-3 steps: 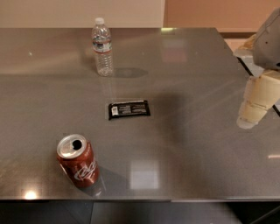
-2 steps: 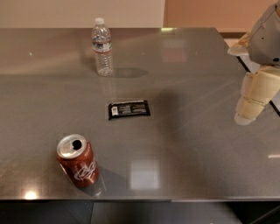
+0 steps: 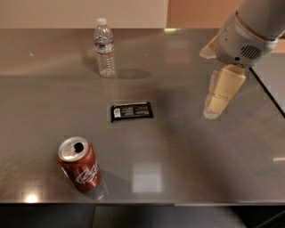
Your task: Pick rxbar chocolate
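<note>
The rxbar chocolate [image 3: 132, 111] lay flat on the table [image 3: 187, 169], untouched. The gripper [image 3: 217, 101] hung well to its right; it was fully open. It should come left, straddle the bar's narrow width, then descend.

One each: rxbar chocolate [image 3: 132, 111], can [image 3: 80, 164], bottle [image 3: 104, 48], end effector [image 3: 213, 111] hovering right.

Looks down from high above the near edge of the worktop [image 3: 191, 169], faces the far wall [image 3: 67, 13], sits fairly near; takes in the claw [image 3: 213, 110] hanging at upper right.
</note>
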`<state>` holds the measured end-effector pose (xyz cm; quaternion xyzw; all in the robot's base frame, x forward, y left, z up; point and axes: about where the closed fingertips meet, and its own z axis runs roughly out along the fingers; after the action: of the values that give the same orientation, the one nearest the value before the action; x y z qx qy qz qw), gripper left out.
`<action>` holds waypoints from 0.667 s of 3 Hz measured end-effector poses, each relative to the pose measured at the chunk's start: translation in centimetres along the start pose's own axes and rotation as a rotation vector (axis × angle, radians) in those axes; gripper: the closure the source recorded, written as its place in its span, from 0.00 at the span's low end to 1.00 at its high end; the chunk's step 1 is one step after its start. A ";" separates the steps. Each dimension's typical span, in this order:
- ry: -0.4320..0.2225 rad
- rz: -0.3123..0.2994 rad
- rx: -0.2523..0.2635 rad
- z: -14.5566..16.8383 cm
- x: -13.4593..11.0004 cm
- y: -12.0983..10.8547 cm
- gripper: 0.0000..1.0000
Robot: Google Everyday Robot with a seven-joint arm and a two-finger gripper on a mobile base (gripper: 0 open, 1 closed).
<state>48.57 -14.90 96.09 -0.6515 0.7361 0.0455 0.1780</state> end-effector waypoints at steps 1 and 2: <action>-0.051 -0.003 -0.012 2.8 -2.5 -1.0 0.00; -0.086 -0.020 -0.024 5.6 -5.4 -1.9 0.00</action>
<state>51.99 -8.40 92.94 -0.6583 0.7206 0.0805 0.2022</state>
